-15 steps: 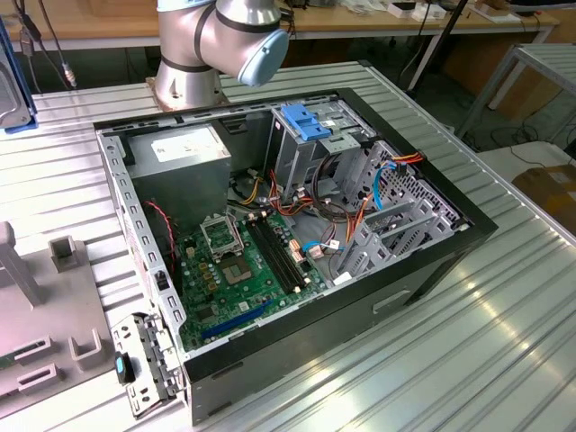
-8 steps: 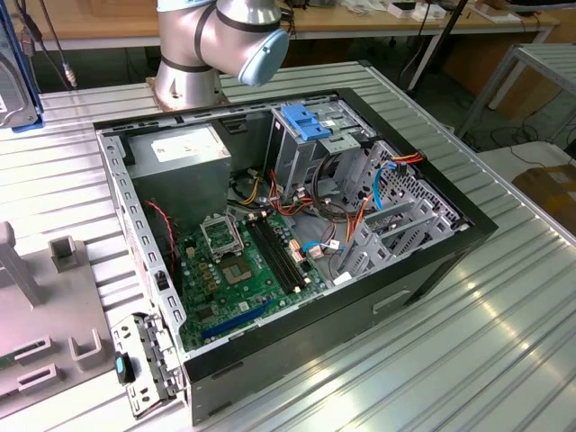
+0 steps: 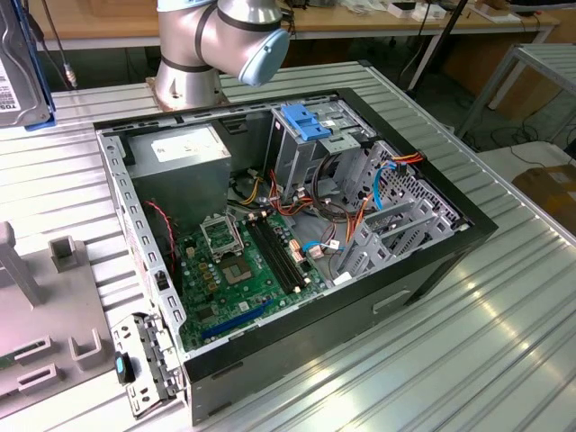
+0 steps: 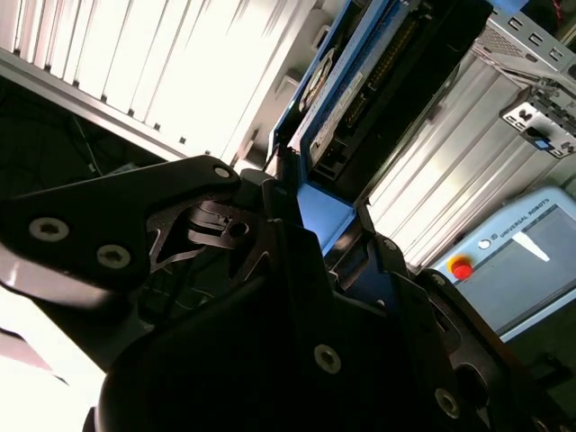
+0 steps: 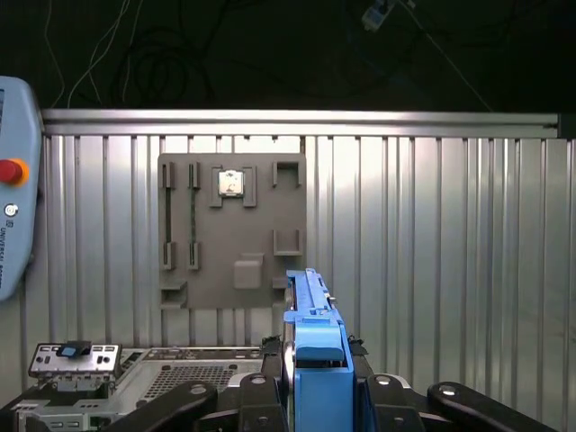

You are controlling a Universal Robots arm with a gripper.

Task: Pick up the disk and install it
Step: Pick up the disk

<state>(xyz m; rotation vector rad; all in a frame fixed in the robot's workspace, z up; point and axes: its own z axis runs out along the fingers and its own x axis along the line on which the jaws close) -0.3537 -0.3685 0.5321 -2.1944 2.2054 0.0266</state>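
One disk (image 5: 315, 355) is accounted for, and you have it in the gripper (image 5: 317, 403): in the first wrist view it stands edge-on with its blue frame uppermost, and the black fingers (image 5: 261, 400) press against it from both sides, so I judge them pinching the disk rather than spread. The second wrist view shows the same drive running away from the gripper linkage, its connector edge dark against the ribbed table (image 3: 468, 360). In the exterior view the disk shows as a silver slab with a blue side rail at the exterior view's left, up at the frame's edge. It sits clear of the table surface and well apart from the open computer case (image 3: 432, 261). On that evidence the pick-up looks complete and the work stands in the carry stage, with installation not yet begun. Inside the case you can see the grey drive cage with its blue handle (image 3: 310, 121), beside the power-supply box (image 3: 180, 148) and above the green motherboard (image 3: 243, 270). Orange and red cables lie close around the cage. In my judgement, seating the drive calls for squaring its blue rails to the cage opening and keeping clear of those cables and the case wall. I cannot tell from these views which bay is free. A grey fixture plate (image 5: 232, 229) lies on the table beyond the disk.
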